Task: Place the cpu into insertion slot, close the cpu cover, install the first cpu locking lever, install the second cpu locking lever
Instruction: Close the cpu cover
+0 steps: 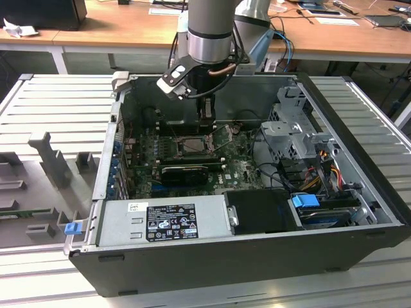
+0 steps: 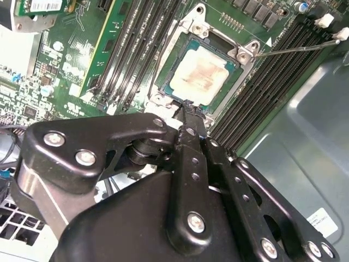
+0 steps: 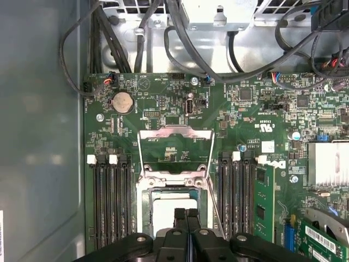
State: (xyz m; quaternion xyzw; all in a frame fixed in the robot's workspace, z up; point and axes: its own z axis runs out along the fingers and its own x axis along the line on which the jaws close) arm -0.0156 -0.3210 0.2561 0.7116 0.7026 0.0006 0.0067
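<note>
A ribbed grey tabletop [image 1: 58,102] carries an open computer case [image 1: 212,263], which lies across its middle. The arm [image 1: 209,25] reaches down into the case from above, over the half nearer the tabletop edge that borders the wooden desks.

A green circuit board [image 3: 163,103] covers the floor of the case. Black memory slots [image 3: 106,202] run along both sides of the insertion slot [image 2: 165,87]. The cpu cover [image 3: 174,132] is swung up and open, and the board shows through its square cut-out. The cpu [image 2: 204,73] lies flat in the insertion slot with its pale metal top facing up.

The gripper [image 2: 188,103] hangs just over the edge of the cpu. Its fingers [image 3: 180,221] are pressed together with nothing between them. I cannot tell whether their tips touch the chip. In the second wrist view a thin metal locking lever [image 2: 294,49] stands out from a corner of the slot, raised over the memory slots on that side.
</note>
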